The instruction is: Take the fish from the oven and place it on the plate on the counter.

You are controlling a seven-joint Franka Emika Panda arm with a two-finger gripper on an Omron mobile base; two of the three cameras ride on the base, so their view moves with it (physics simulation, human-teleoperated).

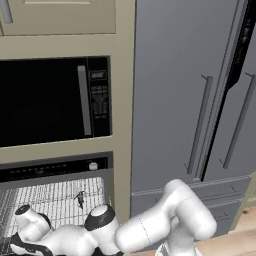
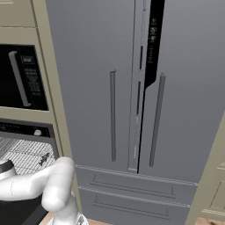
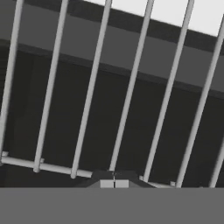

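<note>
Open oven wire rack, fish lying well behind gripper, fingertips pressed together, empty.

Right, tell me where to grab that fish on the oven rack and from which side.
Take the fish across its slender middle, coming down from above through the open front of the oven. It lies flat on the wire rack, and its fins and tail look too thin to pinch. The hand looks shut, so open it first.

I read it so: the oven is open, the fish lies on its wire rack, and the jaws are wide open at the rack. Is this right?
Not quite. The oven is open and the fish lies on its wire rack, but the hand view shows the jaws shut, fingertips touching, at the rack.
</note>
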